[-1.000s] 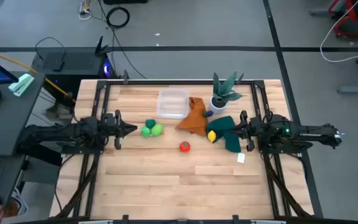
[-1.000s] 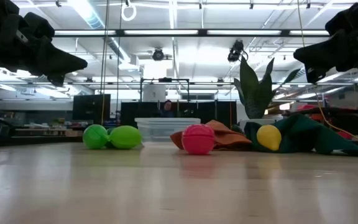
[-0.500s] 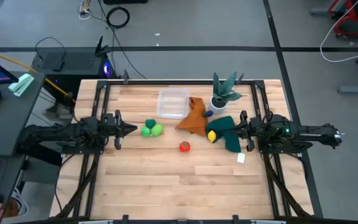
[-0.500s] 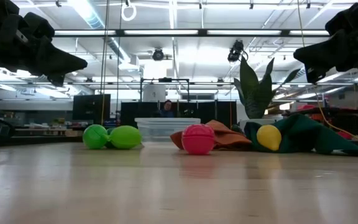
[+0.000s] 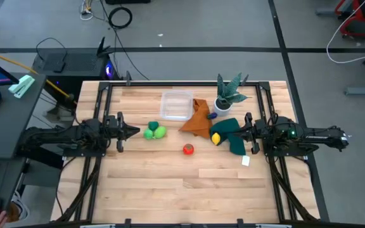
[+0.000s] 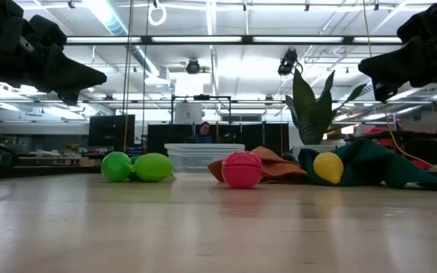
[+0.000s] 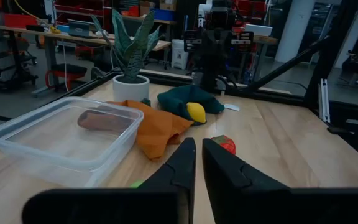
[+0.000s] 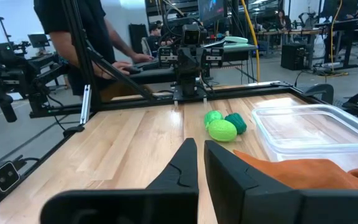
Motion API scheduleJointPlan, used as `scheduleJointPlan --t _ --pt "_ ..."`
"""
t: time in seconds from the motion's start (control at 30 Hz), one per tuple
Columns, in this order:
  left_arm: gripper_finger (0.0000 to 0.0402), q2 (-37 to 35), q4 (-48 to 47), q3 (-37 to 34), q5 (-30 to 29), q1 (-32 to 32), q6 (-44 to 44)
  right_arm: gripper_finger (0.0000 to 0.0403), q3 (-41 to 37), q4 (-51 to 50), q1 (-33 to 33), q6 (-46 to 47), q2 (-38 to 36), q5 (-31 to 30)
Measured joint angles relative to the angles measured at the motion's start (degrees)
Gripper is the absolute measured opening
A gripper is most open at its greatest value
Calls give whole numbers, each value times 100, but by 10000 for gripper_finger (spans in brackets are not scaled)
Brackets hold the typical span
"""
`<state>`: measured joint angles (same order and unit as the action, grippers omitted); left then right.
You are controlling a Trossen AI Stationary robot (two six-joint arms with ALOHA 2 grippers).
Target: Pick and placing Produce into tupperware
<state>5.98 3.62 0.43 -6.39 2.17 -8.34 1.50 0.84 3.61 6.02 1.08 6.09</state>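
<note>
Three green produce pieces [image 5: 155, 132] lie touching on the wooden table, left of centre. A red piece [image 5: 187, 149] sits near the middle, and a yellow one [image 5: 215, 138] rests on a dark green cloth [image 5: 234, 140]. A small dark piece [image 5: 213, 116] lies by the plant pot. The clear tupperware [image 5: 177, 104] stands at the far middle, with nothing showing inside. My left gripper [image 5: 135, 132] hangs shut above the table's left side, pointing level at the green pieces. My right gripper [image 5: 234, 133] hangs shut over the dark green cloth, pointing level toward the table's left.
An orange cloth [image 5: 198, 119] lies crumpled between the tupperware and the potted plant [image 5: 228, 94]. A small white tag [image 5: 246, 161] lies near the right arm. A person [image 8: 79, 37] stands beyond the table's left end. Bare wood [image 5: 182, 190] fills the near half.
</note>
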Motion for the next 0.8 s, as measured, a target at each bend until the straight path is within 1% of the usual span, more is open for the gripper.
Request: scheduleJointPlan --t 0.17,0.5,0.8 --pt "28 1 1 -2 0 2 0 0 0 1 0 0 0 0" --pt "40 2 0 0 2 0 0 0 1 0 1 0 1 0" --pt "28 2 0 0 2 2 0 0 1 0 1 0 2 0"
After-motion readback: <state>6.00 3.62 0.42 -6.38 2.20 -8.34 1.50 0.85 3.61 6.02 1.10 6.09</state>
